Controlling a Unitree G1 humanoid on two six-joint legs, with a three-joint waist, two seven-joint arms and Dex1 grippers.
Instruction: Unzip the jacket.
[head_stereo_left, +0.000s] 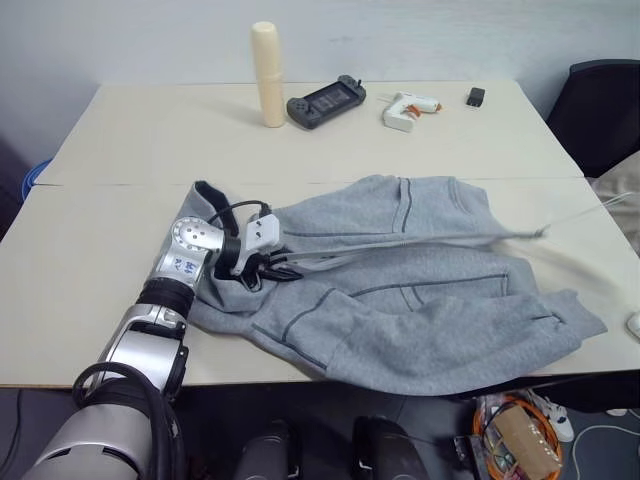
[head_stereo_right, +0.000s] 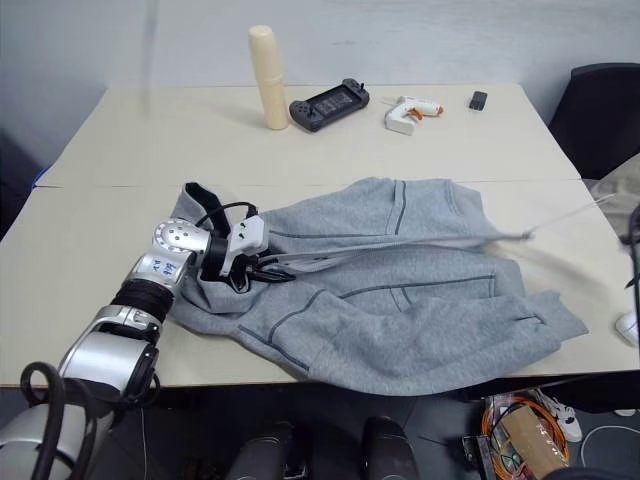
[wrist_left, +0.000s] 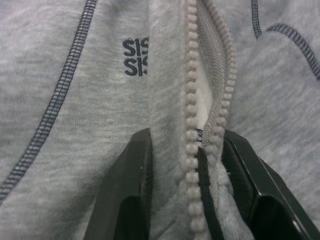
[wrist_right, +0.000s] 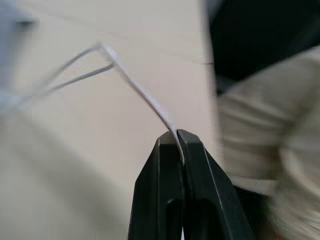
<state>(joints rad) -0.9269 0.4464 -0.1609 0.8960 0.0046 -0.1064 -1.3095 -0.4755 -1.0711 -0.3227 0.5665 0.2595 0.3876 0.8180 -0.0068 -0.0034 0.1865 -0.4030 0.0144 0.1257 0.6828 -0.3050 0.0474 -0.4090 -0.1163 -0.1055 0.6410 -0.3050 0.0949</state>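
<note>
the jacket (head_stereo_left: 400, 290) lies spread across the centre of the bench (head_stereo_left: 120, 150), in the lower middle of the frame. my left gripper (wrist_left: 187, 165) is clamped on its collar beside the zipper (wrist_left: 191, 100). my right gripper (wrist_right: 178, 137) is pinched together on a thin white cord (wrist_right: 135, 82).

An office or lab room: pale table (head_stereo_left: 120, 130), dark office chair (head_stereo_left: 600, 110), glue gun (head_stereo_left: 408, 108), handheld console (head_stereo_left: 325, 101).
</note>
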